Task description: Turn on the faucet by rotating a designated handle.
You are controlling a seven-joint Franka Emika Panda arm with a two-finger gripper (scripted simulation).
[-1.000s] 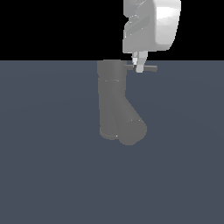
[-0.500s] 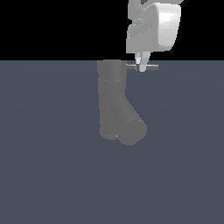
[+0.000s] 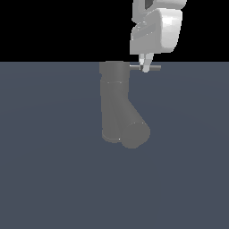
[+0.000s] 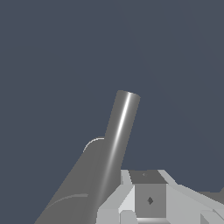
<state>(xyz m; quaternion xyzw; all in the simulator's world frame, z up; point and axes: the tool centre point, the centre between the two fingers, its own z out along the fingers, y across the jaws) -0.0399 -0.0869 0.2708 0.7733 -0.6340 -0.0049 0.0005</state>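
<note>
The faucet [image 3: 115, 105] is a dull grey upright cylinder with a thick spout [image 3: 134, 129] branching off diagonally. Its handle [image 3: 154, 68] is a thin light-grey rod sticking out from the cylinder's top toward the exterior view's right. My white gripper [image 3: 145, 68] hangs from above with its fingertips [image 3: 146, 62] close together at the rod's middle, touching it. In the wrist view the handle [image 4: 119, 135] runs alongside one of my fingers [image 4: 148, 199], not between the two. The faucet body [image 4: 74, 192] lies beneath it.
A flat dark blue-grey floor [image 3: 53, 179] surrounds the faucet. Black background fills the space above the horizon behind my arm.
My gripper has shifted slightly toward the exterior view's right, along the handle. The rod's far end sits a bit higher in the picture than before.
</note>
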